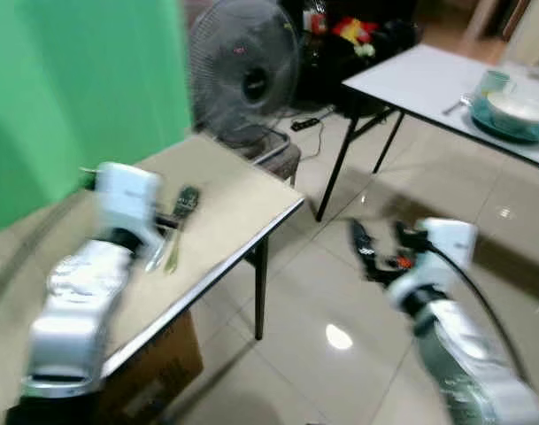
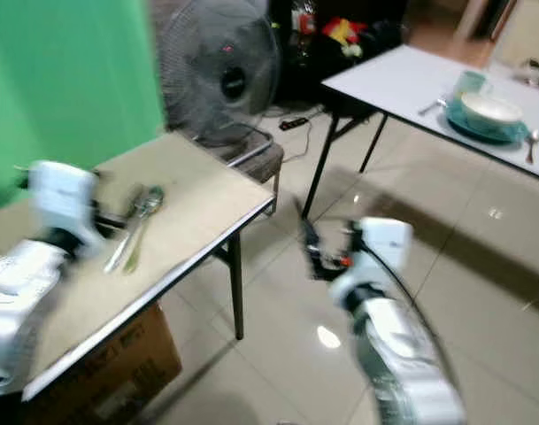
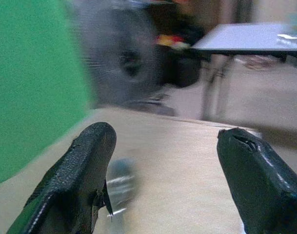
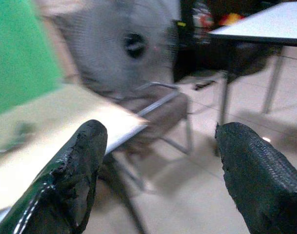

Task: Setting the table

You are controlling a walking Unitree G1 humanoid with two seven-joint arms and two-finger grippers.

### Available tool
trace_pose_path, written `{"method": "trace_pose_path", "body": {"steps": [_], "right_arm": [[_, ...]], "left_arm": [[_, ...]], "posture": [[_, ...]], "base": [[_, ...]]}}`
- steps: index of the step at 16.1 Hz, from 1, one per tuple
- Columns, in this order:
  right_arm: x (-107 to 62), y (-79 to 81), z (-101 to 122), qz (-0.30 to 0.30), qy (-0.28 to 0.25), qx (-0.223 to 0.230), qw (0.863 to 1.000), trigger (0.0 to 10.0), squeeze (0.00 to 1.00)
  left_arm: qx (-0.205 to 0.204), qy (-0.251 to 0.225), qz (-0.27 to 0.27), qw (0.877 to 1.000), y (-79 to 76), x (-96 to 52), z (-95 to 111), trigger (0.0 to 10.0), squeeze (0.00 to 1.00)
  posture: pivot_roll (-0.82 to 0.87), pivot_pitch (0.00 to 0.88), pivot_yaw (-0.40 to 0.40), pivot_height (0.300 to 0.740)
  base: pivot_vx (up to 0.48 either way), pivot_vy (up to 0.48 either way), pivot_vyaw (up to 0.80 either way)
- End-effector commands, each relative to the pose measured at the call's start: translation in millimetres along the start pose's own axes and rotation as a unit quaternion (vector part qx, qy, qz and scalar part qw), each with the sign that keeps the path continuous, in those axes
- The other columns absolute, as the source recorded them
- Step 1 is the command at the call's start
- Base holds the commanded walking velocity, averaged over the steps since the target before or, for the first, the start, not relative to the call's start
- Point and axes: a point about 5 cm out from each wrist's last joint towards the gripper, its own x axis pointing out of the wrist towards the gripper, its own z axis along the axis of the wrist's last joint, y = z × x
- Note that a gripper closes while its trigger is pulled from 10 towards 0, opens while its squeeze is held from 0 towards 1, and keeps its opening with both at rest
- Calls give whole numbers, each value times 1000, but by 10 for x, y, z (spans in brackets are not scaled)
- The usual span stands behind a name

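My left end effector (image 3: pixel 160 180) is held well above the near beige desk (image 1: pixel 225 221), fingers spread wide, nothing held; my right end effector (image 4: pixel 160 180) is out over the floor beside that desk, also wide open and empty; views are blurred.

Just ahead of the left end effector lies the cutlery (image 1: pixel 176 226), a spoon and what looks like a fork side by side, flat on the beige desk, bowls toward the fan (image 1: pixel 242 71); I can't tell them apart sharply.

Judgement: thin metal, light, stiff, slippery, lying flush on a hard top so little to get under; best hold is across the handles near mid-length, fingers pinching from both sides, pressing down lightly; gripping at the bowl end would let it pivot; taking both at once risks one sliding out.

Farther off, well apart, the white desk (image 1: pixel 419 80) carries a teal plate with a bowl (image 1: pixel 517 111) and a cup (image 1: pixel 493 81) beside it; likely where the cutlery goes.
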Motion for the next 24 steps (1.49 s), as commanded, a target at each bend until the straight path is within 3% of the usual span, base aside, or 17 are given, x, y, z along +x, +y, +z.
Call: {"method": "trace_pose_path", "body": {"steps": [1,3,4,7,9,14,15,16,17,19,24], "right_arm": [[8,81,21,26,-1,-2,1000,10000,0],[3,104,13,48,8,-16,999,10000,0],[6,109,4,63,18,-28,997,10000,0],[3,76,-16,92,49,-56,993,10000,0],[-25,76,5,137,66,-71,986,10000,0],[-43,122,61,220,91,-112,965,10000,0],[-42,119,68,231,97,-120,961,10000,0],[-45,116,71,237,101,-126,958,10000,0],[-48,126,68,246,106,-132,954,10000,0],[-55,136,64,251,107,-134,953,10000,0],[-57,151,66,262,108,-136,949,10000,0]], "left_arm": [[15,16,1,1000,87,-21,-63,10000,0],[14,26,-16,999,116,0,-110,10000,0],[3,42,-40,998,124,44,-162,10000,1000],[28,98,-56,993,185,160,-329,10000,1000],[17,127,-41,991,280,234,-429,10000,0],[-44,151,-49,986,373,444,-593,10000,0],[-38,157,-50,986,405,496,-615,4667,0],[-26,164,-52,985,425,523,-638,4157,0],[-13,179,-54,982,457,531,-692,2118,0],[-2,188,-61,980,472,509,-748,0,0],[-9,183,-60,981,501,555,-801,235,0]], "posture": [[-100,0,-45,740],[-103,0,-44,740],[-106,0,-46,740],[-129,0,-38,740],[-147,0,-31,740],[-164,0,-33,740],[-168,0,-36,740],[-170,0,-36,740],[-178,0,-33,740],[-181,0,-33,740],[-182,0,-30,740]], "base": [[0,0,0],[0,0,0],[0,0,0],[0,0,0],[0,0,0],[0,0,0],[0,0,0],[0,0,0],[0,0,0],[0,0,0],[0,0,0]]}}
